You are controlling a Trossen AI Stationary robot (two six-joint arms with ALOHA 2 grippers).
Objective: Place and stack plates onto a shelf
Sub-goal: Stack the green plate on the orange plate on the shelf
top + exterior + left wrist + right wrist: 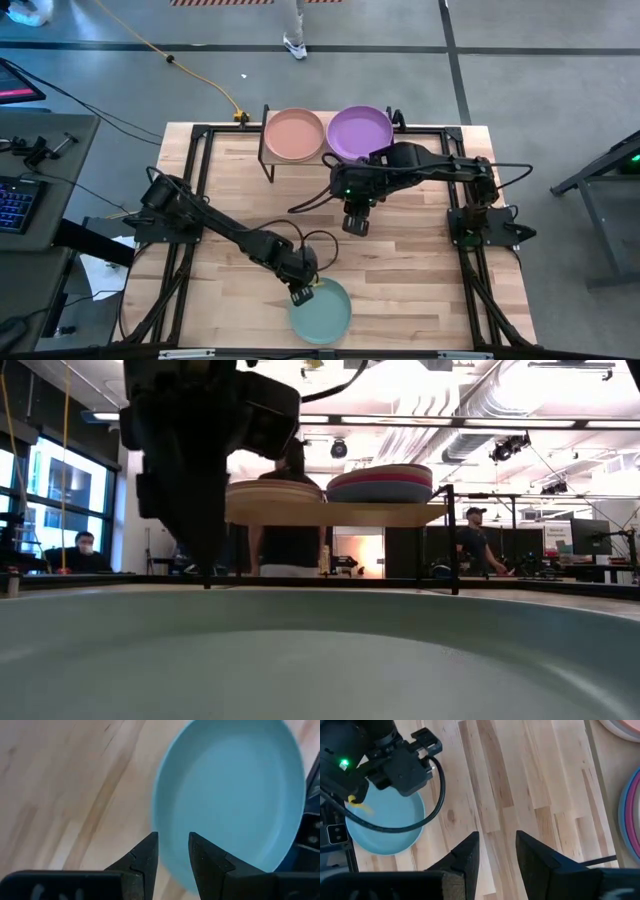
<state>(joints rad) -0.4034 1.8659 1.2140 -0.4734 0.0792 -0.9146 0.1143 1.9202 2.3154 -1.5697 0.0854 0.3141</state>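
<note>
Hovering with its fingers parted at the rim of the teal plate [321, 312], which lies flat on the surface [420, 270] near its front edge, the left hand [300, 294] risks nudging the plate off instead of gripping it, while the right hand [355, 224] waits released near the shelf [268, 150].

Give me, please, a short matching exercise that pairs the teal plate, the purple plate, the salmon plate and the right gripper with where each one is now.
Things:
1. teal plate
2. purple plate
3. salmon plate
4. right gripper

Places:
A. on top of the stack at the shelf's left end in the high view
B. over bare tabletop in front of the shelf
C. at the table's near edge, with the left gripper at its rim
D. on top of the stack at the shelf's right end in the high view

Pairs: 1-C, 2-D, 3-A, 4-B
</note>
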